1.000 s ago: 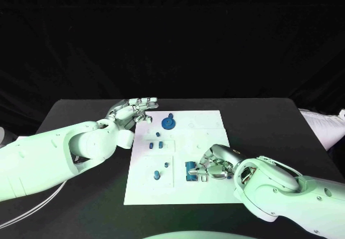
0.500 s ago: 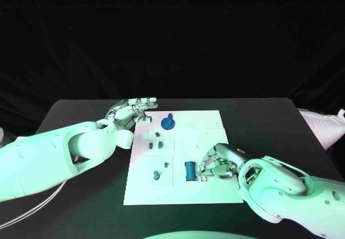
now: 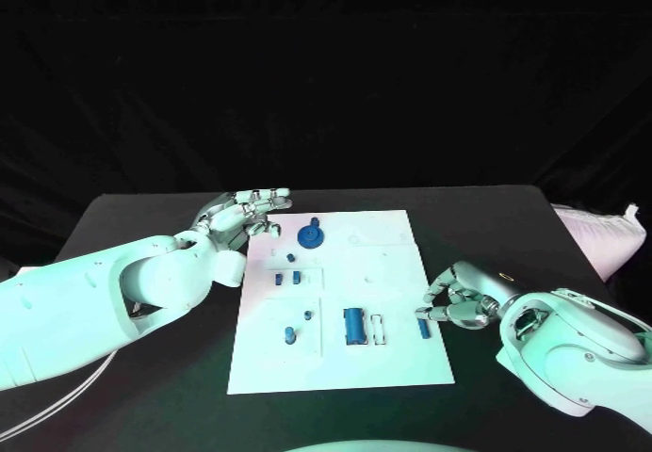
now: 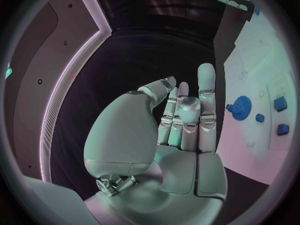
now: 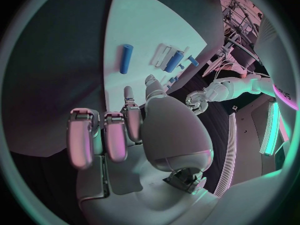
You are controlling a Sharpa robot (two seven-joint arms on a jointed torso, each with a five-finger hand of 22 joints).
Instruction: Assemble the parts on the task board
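The white rectangular task board (image 3: pixel 387 358) lies in the middle of the black table (image 3: pixel 136 217). The right hand (image 3: pixel 460 299) hovers at the board's right edge with fingers loosely curled, holding nothing — a small blue cylindrical peg (image 3: pixel 423 329) lies on the board just beside its fingertips. The left hand (image 3: pixel 245 212) hangs empty at the board's far left corner, fingers apart, near the blue toothed gear (image 3: pixel 314 234). A larger blue cylinder (image 3: pixel 354 325) lies near the board's centre.

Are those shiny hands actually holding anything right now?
No. The left hand and right hand hold nothing; a small blue cylinder lies loose on the task board.
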